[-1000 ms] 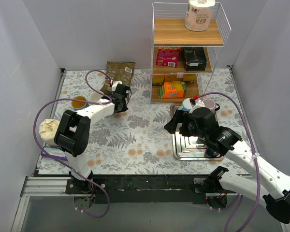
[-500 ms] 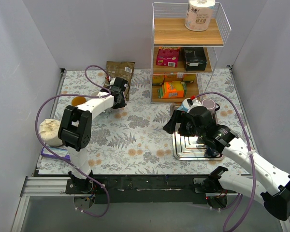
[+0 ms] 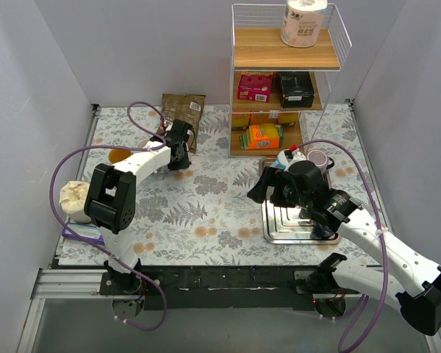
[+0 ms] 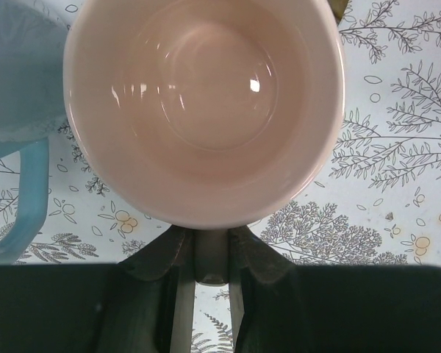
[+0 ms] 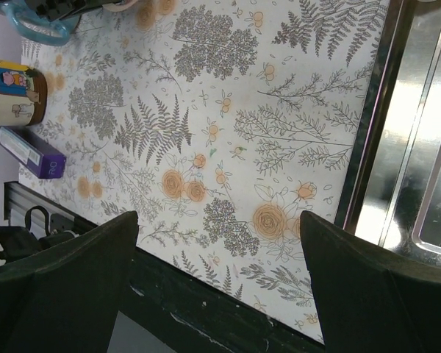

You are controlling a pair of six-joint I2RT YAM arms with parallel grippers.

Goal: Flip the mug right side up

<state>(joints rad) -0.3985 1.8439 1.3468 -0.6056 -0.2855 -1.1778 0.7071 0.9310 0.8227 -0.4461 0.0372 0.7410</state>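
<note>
Seemingly near done: left gripper (image 4: 209,246) clenched on the rim of the pale mug (image 4: 206,110), mouth-up over the floral mat (image 4: 397,147) at back left, right gripper (image 5: 217,250) spread and empty; next, set it down level and release

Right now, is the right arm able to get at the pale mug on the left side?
Probably not. The left pincer is closed on the pale mug and hangs over it, and the right pincer stands open far off, by the metal tray.
</note>
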